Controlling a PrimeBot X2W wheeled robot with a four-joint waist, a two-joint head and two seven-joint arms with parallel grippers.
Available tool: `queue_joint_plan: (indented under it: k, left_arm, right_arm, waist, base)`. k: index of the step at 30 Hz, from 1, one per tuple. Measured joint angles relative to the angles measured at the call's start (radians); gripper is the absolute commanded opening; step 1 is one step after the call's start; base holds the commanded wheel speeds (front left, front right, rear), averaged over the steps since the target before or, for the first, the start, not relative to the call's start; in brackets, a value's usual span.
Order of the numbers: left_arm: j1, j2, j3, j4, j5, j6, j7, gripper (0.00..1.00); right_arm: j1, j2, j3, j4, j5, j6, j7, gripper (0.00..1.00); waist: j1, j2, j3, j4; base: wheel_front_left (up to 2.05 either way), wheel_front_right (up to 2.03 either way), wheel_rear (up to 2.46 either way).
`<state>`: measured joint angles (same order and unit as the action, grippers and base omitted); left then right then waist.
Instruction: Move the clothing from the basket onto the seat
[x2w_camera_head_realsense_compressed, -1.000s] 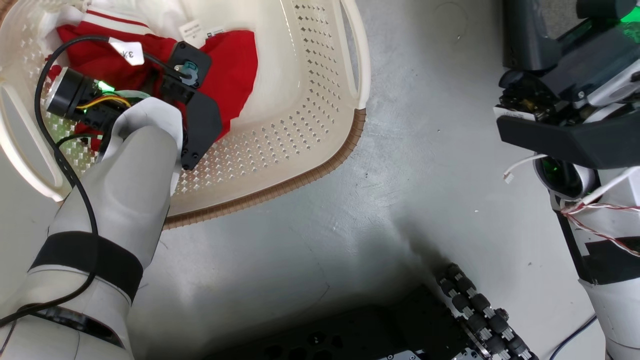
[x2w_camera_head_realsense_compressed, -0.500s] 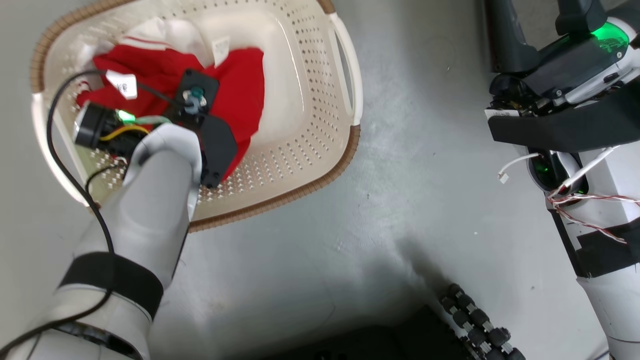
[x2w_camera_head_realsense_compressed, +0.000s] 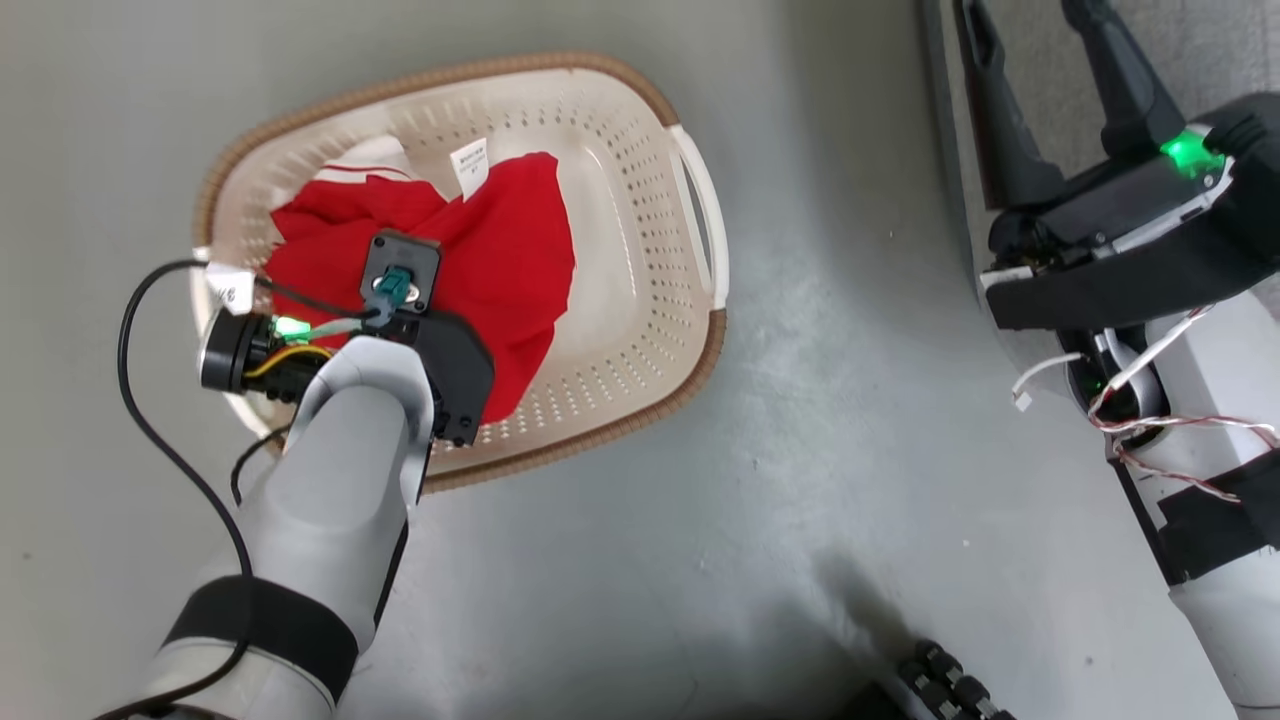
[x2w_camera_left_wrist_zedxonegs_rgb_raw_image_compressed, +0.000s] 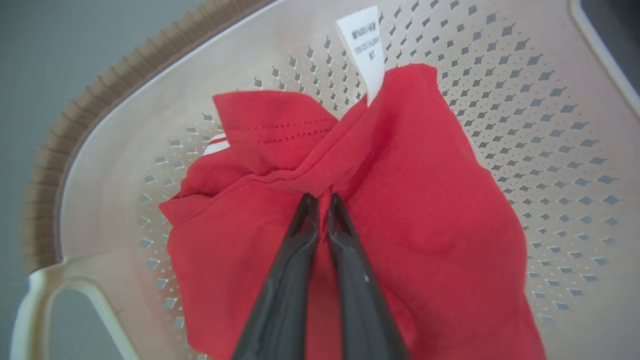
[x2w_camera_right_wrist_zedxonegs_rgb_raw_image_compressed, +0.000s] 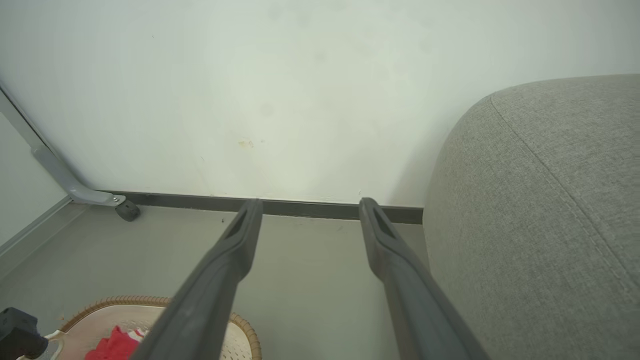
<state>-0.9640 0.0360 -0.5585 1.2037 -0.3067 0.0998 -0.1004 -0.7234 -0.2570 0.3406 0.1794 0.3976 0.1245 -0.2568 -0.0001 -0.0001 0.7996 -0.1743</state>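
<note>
Left wrist view: pinching a bunched fold of bright red soft-fabric clothing (x2w_camera_left_wrist_zedxonegs_rgb_raw_image_compressed: 425, 210) in the nearly closed left gripper (x2w_camera_left_wrist_zedxonegs_rgb_raw_image_compressed: 320, 197), inside the cream-white perforated plastic basket (x2w_camera_left_wrist_zedxonegs_rgb_raw_image_compressed: 550, 125). Holding the right gripper (x2w_camera_right_wrist_zedxonegs_rgb_raw_image_compressed: 310, 205) spread wide and empty beside the light-grey upholstered seat (x2w_camera_right_wrist_zedxonegs_rgb_raw_image_compressed: 550, 210). Judging the clothing light and limp, favouring thick folds for grip.

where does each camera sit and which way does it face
Head view: on the head, looking down at the basket; left forearm shows.
Left wrist view: left wrist, looking into the basket along the left gripper, shut on the clothing.
Right wrist view: right wrist, facing wall and seat past the open right gripper.
Shared: all three show basket and clothing.
</note>
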Motion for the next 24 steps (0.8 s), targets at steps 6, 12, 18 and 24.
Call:
queue_joint_plan:
  k: [6,12,18,24]
  left_arm:
    - [0.063,0.001,0.009,-0.042,-0.056,-0.012,-0.057,0.00]
    - [0.160,0.001,-0.028,-0.142,-0.141,-0.030,-0.105,0.00]
    - [0.218,0.001,-0.061,-0.211,-0.202,-0.030,-0.125,0.00]
    - [0.274,0.001,-0.077,-0.243,-0.248,-0.030,-0.140,0.00]
  right_arm:
    - [0.027,0.002,0.016,0.045,0.000,0.000,0.000,1.00]
    - [0.068,0.003,0.038,0.094,0.008,0.000,0.000,1.00]
    - [0.126,0.002,0.045,0.137,0.017,0.000,0.000,1.00]
    - [0.174,0.010,0.052,0.173,0.017,0.000,0.000,1.00]
  waist:
    - [0.0000,0.0000,-0.083,0.023]
    - [0.0000,-0.0001,-0.169,0.042]
    - [-0.0001,-0.0001,-0.256,0.060]
    - [0.0000,-0.0001,-0.343,0.080]
  base:
    - [0.00,0.00,0.00]
    - [0.00,0.00,0.00]
    - [0.00,0.00,0.00]
    - [0.00,0.00,0.00]
